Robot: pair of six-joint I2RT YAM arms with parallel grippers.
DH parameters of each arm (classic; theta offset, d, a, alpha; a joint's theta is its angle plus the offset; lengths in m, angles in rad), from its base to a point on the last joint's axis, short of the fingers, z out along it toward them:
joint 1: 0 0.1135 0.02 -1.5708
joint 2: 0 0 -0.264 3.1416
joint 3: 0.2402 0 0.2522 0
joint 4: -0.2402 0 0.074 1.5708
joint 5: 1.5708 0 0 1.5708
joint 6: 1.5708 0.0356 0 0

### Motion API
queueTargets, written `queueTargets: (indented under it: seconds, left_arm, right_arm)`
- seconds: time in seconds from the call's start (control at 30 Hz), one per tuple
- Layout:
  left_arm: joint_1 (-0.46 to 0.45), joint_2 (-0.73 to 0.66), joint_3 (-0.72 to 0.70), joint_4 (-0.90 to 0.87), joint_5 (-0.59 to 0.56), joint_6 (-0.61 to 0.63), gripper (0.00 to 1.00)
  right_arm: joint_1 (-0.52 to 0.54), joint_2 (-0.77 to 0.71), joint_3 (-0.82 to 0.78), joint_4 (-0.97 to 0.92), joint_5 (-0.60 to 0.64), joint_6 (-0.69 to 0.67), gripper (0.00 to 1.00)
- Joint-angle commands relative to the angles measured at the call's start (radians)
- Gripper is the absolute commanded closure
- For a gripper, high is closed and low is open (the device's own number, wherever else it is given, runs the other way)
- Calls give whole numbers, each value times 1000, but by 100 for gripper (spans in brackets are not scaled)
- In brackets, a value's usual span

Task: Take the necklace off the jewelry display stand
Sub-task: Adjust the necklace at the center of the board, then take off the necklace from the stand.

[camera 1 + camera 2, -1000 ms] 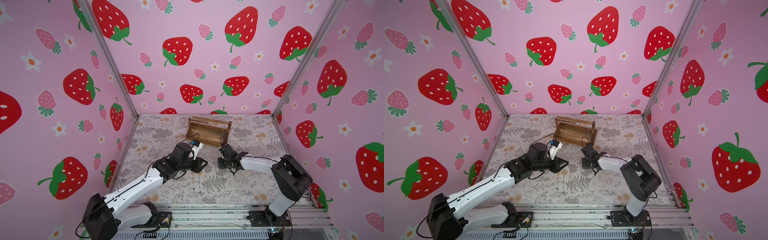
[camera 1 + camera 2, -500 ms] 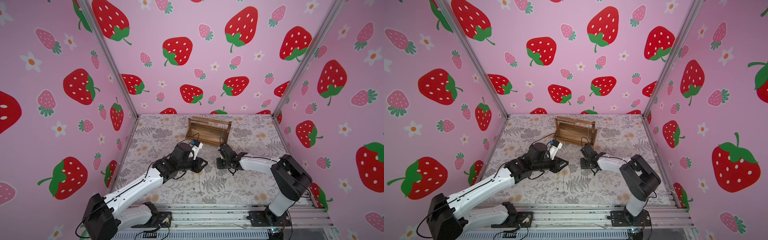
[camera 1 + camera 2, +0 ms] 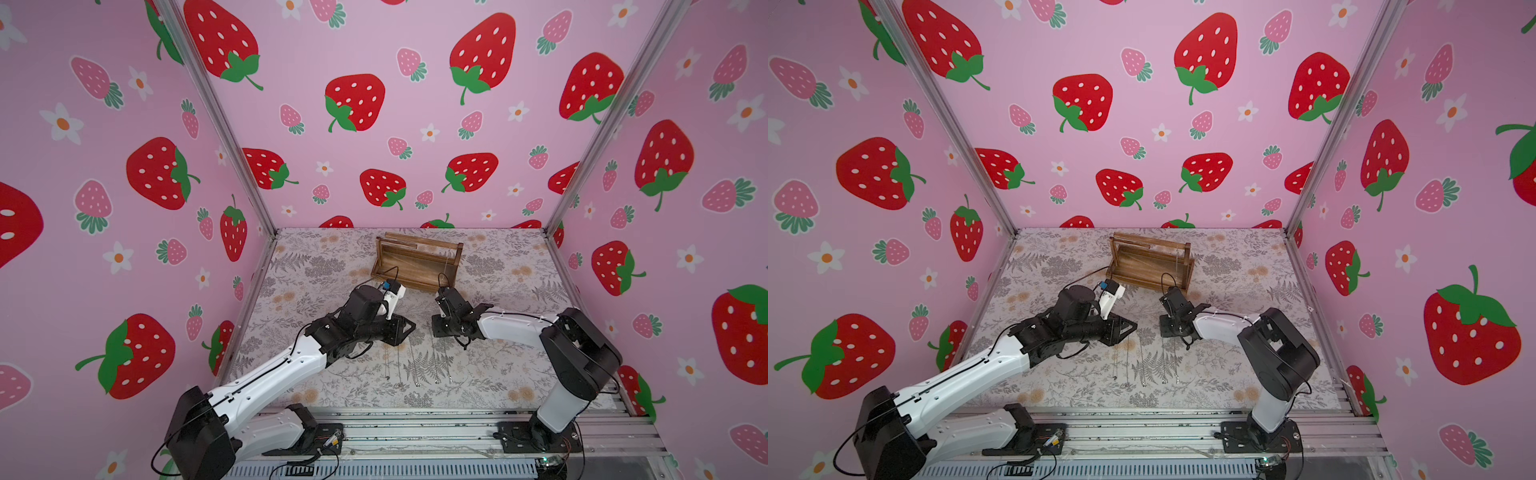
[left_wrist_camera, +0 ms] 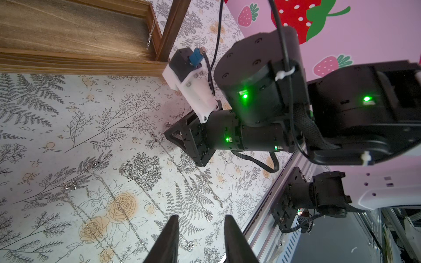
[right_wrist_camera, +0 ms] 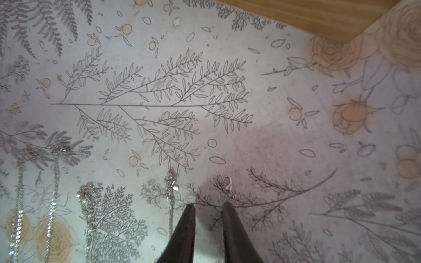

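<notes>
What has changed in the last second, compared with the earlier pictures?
The right gripper shifted very slightly toward the left gripper; nothing was gripped or released. The left gripper, the jewelry display stand, the necklace hanging on it and the necklaces on the mat stayed put.

Robot lab booth: strawberry-print walls point(image 3: 374, 104), aluminium frame posts point(image 3: 216, 116), arms point(image 3: 270, 374) on rails point(image 3: 415, 430).

Bare worktop point(image 3: 311, 266) lies open either side of the jewelry display stand point(image 3: 417, 262), but the left claw point(image 4: 201, 216) and right claw point(image 5: 209, 204) crowd the strip before it, above loose chains point(image 5: 54, 195).
</notes>
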Motion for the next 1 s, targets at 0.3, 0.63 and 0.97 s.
queueTargets:
  seconds: [0.3,0.63,0.97]
  left_arm:
    - [-10,16,13,21,13,-13,64]
    - [5,264,102,256,62,-34,63]
    - [21,514,268,481,7,-27,64]
  right_arm:
    - [4,-241,-141,6,120,-20,75]
    - [-24,-489,-299,101,205,-22,73]
    - [-108,-742,-424,98,226,31,71]
